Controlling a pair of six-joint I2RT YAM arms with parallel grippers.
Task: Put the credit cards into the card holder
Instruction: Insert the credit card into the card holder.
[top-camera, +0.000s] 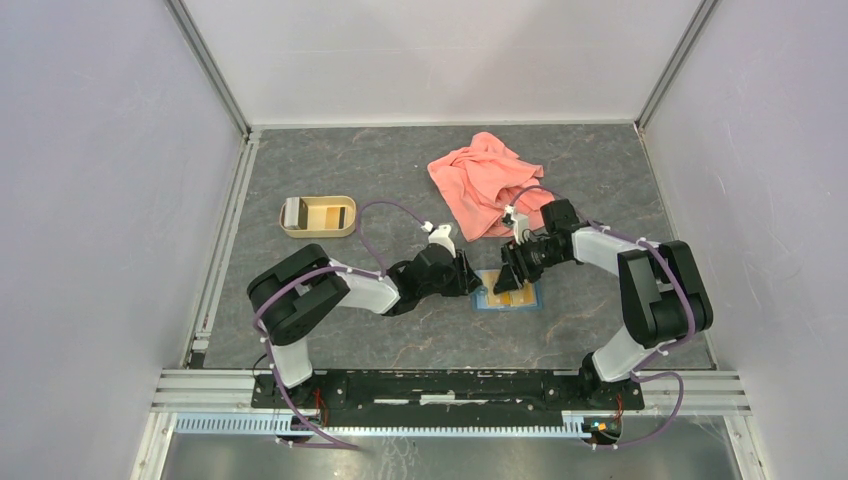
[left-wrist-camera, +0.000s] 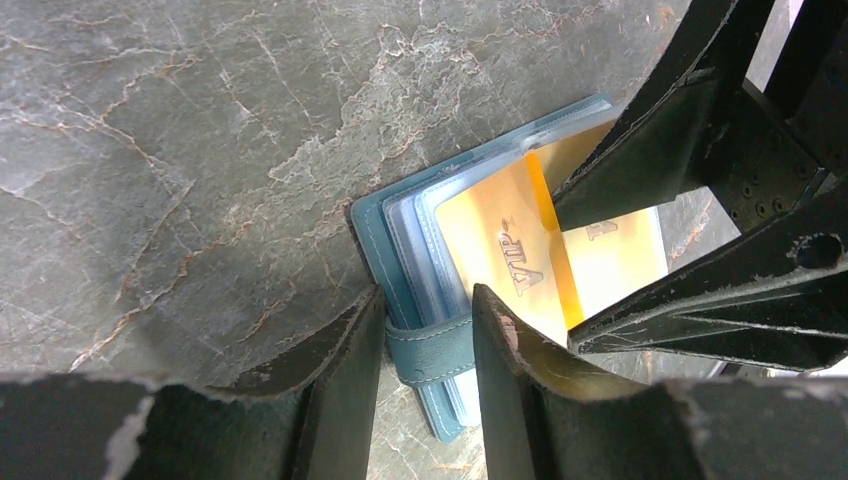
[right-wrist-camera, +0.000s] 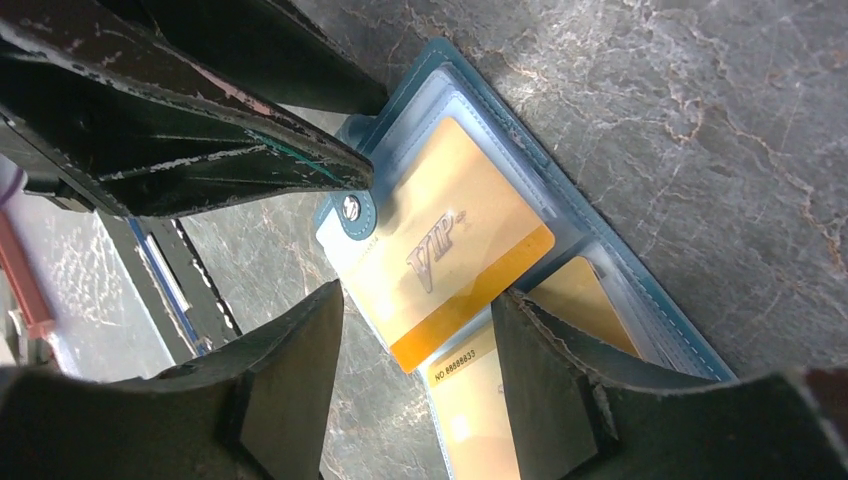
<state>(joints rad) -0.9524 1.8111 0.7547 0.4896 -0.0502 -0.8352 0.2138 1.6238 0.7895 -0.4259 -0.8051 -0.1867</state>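
The card holder (left-wrist-camera: 375, 250) is lying open and flat on the grey table (top-camera: 380, 170) between the 2 grippers, its clear sleeves facing up. 1 orange-tan card marked VIP (right-wrist-camera: 450, 250) is mostly inside a sleeve, its bright orange end sticking out. A 2nd card with a printed number (right-wrist-camera: 475, 405) is lying at its lower end.

The left gripper (left-wrist-camera: 427, 305) is standing about half-open astride the strap (left-wrist-camera: 428, 348), 1 finger on each side. Whether it is pinching the strap or only pinning the cover cannot be told. The right gripper (right-wrist-camera: 418, 295) is hovering with its jaws apart around the VIP card's orange end, holding nothing.

The cards are probably light, stiff and slick, and hard to lift off a flat surface. Taking 1 by its 2 long edges near the free end looks best, then sliding it in at a shallow angle. The holder is looking soft and floppy, likely to skid or fold unless its cover is being held down
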